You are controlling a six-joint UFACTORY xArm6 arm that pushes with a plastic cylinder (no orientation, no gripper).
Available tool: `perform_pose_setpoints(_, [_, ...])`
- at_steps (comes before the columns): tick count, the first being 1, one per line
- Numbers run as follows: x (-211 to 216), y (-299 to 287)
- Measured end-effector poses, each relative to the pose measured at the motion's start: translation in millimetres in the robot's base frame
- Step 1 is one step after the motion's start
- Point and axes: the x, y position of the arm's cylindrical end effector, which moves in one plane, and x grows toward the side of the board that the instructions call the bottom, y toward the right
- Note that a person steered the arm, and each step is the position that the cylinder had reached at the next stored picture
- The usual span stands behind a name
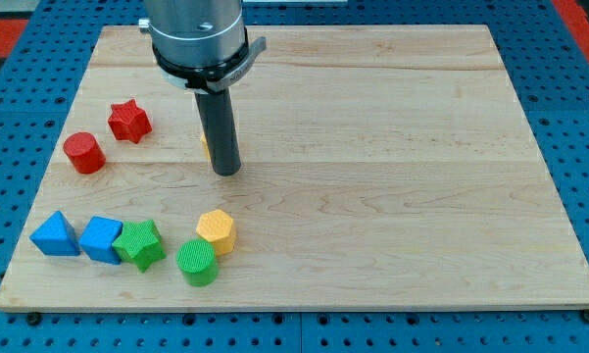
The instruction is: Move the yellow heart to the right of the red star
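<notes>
The yellow heart (206,147), mostly hidden, seems to touch my tip (226,171) at its ten o'clock; red star (129,121) lies farther that way. No jaws here.

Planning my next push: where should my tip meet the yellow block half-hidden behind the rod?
Only a sliver of the yellow block shows, at the view's left of my tip. Probably contact its right side and drive it left toward the red star.
</notes>
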Motion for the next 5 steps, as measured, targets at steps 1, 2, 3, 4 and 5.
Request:
perform_pose_setpoints(1, [-7.7, 18.8])
perform_pose_setpoints(2, [-16.6, 20.5])
perform_pose_setpoints(3, [-32.2, -27.1])
perform_pose_setpoints(4, [-33.1, -98.0])
perform_pose_setpoints(5, [-27.3, -142.7])
